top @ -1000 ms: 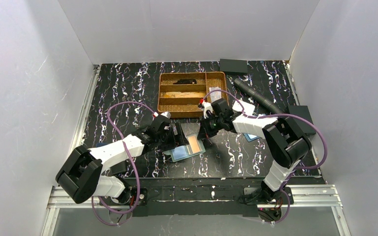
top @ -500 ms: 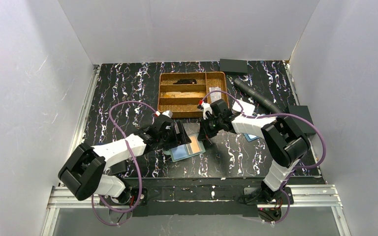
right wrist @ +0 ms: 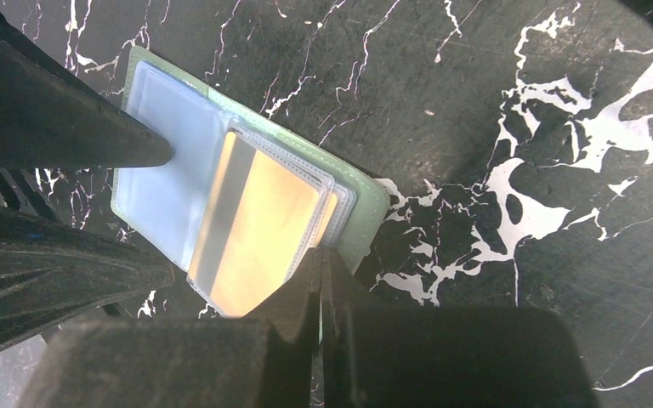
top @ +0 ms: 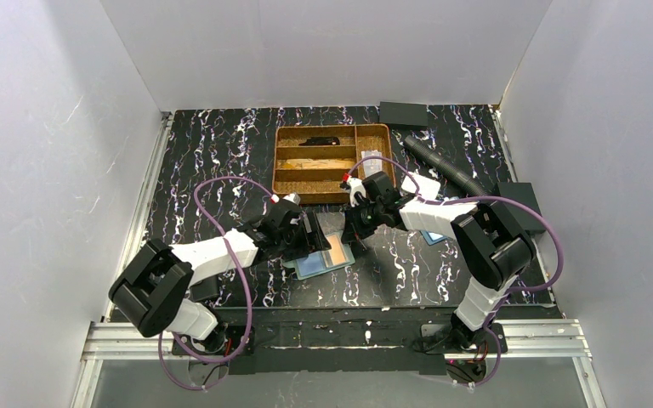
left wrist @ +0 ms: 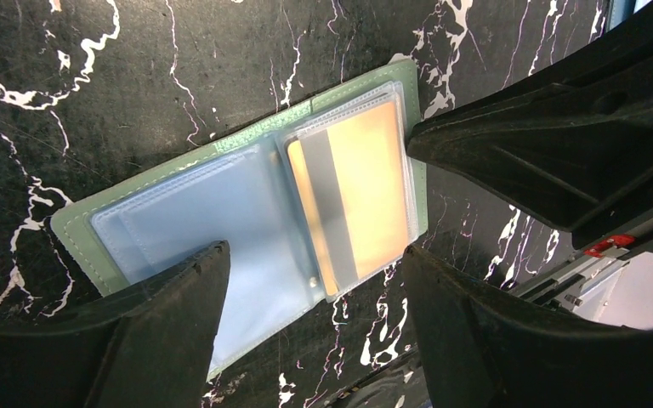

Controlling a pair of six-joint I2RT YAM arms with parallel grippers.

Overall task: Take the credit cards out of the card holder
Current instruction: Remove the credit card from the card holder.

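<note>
Midway across the black, white-veined tabletop, toward its near edge, the card holder lies opened flat. Its teal-green stitched border frames two clear plastic pockets. I see the left gripper spread wide over it and grasping nothing. One fingertip is over the bluish pocket and the other is just beside the long edge of the orange-gold card. Whether either tip touches, I cannot tell. The right gripper has its fingers pressed together, with the tip at the holder's edge by the card pocket. I cannot tell whether it nips the sleeve's lip.

The glossy card has a grey stripe down one long side and sits inside the pocket nearer the right arm. That pocket is a stack of thin sleeves.

Against the middle of the far edge stands a brown divided tray. It has a dark object in its farthest long compartment, a pale tan piece in the next, and a small clear packet in the side compartment.
</note>
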